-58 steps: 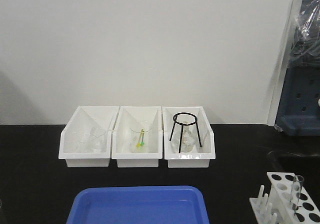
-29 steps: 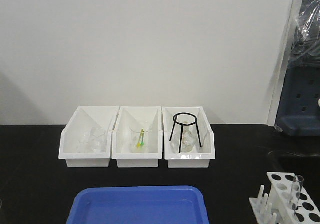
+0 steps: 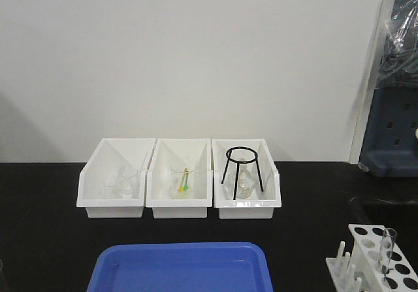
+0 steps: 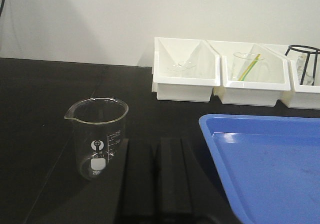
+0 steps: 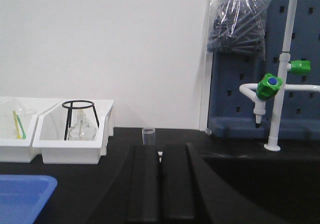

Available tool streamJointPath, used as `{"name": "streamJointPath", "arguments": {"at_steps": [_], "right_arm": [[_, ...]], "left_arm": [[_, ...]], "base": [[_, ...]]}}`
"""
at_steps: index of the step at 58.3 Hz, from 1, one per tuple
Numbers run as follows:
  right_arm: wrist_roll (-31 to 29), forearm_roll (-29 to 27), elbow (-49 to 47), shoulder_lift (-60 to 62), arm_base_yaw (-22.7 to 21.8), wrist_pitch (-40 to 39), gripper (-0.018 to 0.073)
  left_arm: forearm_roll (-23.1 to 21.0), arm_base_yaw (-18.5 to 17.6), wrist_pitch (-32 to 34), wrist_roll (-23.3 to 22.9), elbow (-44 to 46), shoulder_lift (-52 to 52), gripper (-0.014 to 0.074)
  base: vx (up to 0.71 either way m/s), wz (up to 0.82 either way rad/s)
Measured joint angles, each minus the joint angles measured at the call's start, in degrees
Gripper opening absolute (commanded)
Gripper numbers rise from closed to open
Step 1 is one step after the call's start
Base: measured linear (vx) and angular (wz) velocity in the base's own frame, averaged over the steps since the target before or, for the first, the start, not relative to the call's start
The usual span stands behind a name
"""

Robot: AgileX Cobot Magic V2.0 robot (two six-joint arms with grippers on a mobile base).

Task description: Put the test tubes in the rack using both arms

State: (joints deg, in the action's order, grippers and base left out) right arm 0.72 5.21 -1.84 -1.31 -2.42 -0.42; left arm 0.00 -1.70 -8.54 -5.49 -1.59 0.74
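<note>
Looking at it, one test tube (image 3: 389, 247) stands upright in the rack (image 3: 375, 256) at 5 o'clock of the front view. Thin, light, slippery glass, so I'd pinch gently just under the rim. Left gripper (image 4: 156, 176) and right gripper (image 5: 160, 186) look pressed together, empty.

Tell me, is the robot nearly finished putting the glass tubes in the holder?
One test tube already stands in the rack. Nothing is in hand: the left gripper and right gripper both look shut and empty, low over the black table. The blue tray looks bare where visible, and no other loose tubes show, so I can't tell how many are left.
</note>
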Motion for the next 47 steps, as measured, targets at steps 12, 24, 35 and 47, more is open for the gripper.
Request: {"name": "streamJointPath", "arguments": {"at_steps": [12, 24, 35, 47], "right_arm": [[0.0, -0.18, 3.58, 1.9, 1.2, 4.98, -0.0013], [0.0, -0.02, 3.64, 1.97, 3.77, 6.07, -0.0012], [0.0, -0.02, 3.64, 1.97, 3.77, 6.13, -0.0012], [0.0, -0.02, 3.64, 1.97, 3.77, 6.13, -0.0012]], "left_arm": [[0.0, 0.0, 0.01, 0.0, 0.0, 0.0, -0.0006], [0.0, 0.0, 0.01, 0.0, 0.0, 0.0, -0.0006], [0.0, 0.0, 0.01, 0.0, 0.0, 0.0, -0.0006], [0.0, 0.0, 0.01, 0.0, 0.0, 0.0, -0.0006]], "base": [[0.0, 0.0], [0.0, 0.0], [0.0, 0.0], [0.0, 0.0]]}}
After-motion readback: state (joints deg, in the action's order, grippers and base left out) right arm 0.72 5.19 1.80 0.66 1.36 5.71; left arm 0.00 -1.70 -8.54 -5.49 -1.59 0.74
